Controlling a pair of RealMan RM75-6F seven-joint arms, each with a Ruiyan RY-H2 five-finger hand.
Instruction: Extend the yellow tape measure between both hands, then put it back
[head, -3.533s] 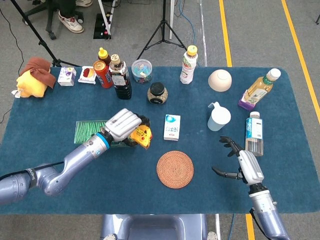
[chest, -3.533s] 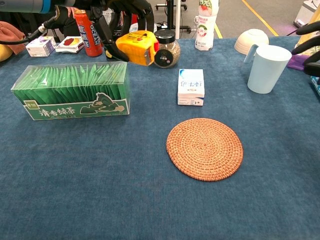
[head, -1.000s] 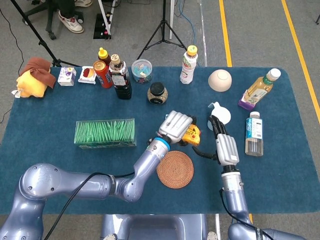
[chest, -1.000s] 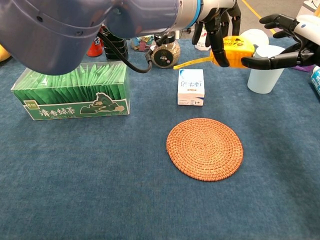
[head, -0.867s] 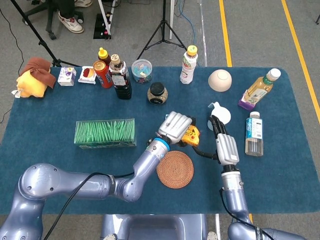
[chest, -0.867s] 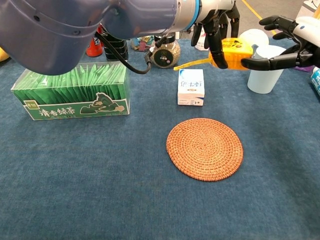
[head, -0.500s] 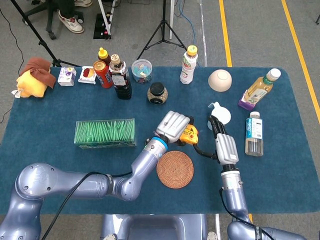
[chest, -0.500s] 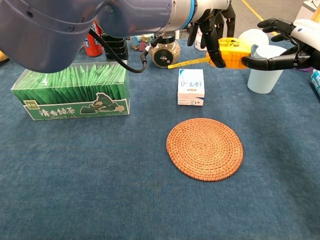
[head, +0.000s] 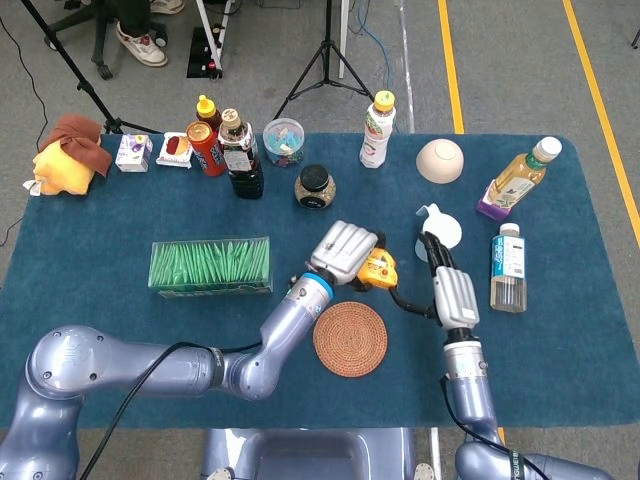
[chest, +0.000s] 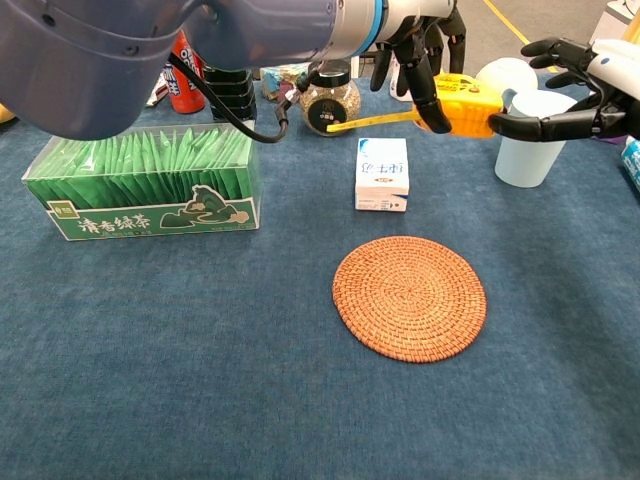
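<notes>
Tape measure held above table ctr, both hands at it.
L hand (head: 343, 251) grips yellow tape measure (chest: 468, 104) from above, a short blade length trailing toward 9 o'clock; R hand (chest: 577, 93) at its 3 o'clock, fingers apart, one fingertip at case edge, contact unclear. Woven coaster (chest: 409, 297) at 6 o'clock.

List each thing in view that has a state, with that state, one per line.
yellow tape measure: held above the table, a short strip of tape out.
left hand: grips the tape measure.
right hand: fingers spread, a fingertip at the case.
glass jar: lidded, upright.
clear water bottle: lying down.
</notes>
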